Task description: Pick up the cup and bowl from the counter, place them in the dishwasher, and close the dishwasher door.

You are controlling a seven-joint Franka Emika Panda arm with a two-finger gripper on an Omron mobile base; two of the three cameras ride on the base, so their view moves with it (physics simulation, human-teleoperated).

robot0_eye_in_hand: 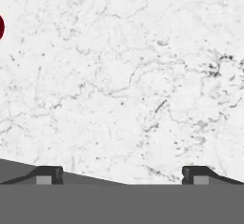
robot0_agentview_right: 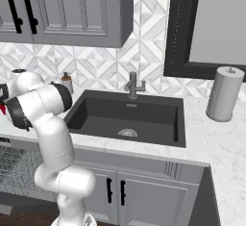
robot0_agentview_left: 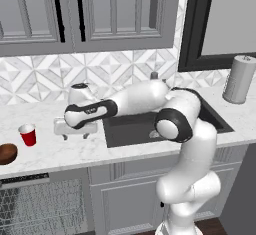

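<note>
Gripper (robot0_eye_in_hand: 122, 175) hangs over bare marble w/ jaws spread wide, nothing between the tips; it points straight down at the counter (robot0_agentview_left: 65, 151), left of the sink (robot0_agentview_left: 135, 129). Judged: approach posture, jaws pre-opened to take a rim.

Cup (robot0_agentview_left: 28, 134) stands upright near counter's left end, between front edge and backsplash, apart from the gripper. In the hand view a dark red sliver at the left edge (robot0_eye_in_hand: 1, 26) is prob. the cup, so the hand is not yet centred on it.

Bowl (robot0_agentview_left: 7, 153) sits at the front-left corner, close beside the cup, not touching; partly cut off by the frame.

Dishwasher (robot0_agentview_left: 40, 204) is directly below the cup and bowl, wire rack visible. Door itself cannot be made out.

Neither item lifted. Judged next: shift the hand toward the counter's left end, over the cup.
</note>
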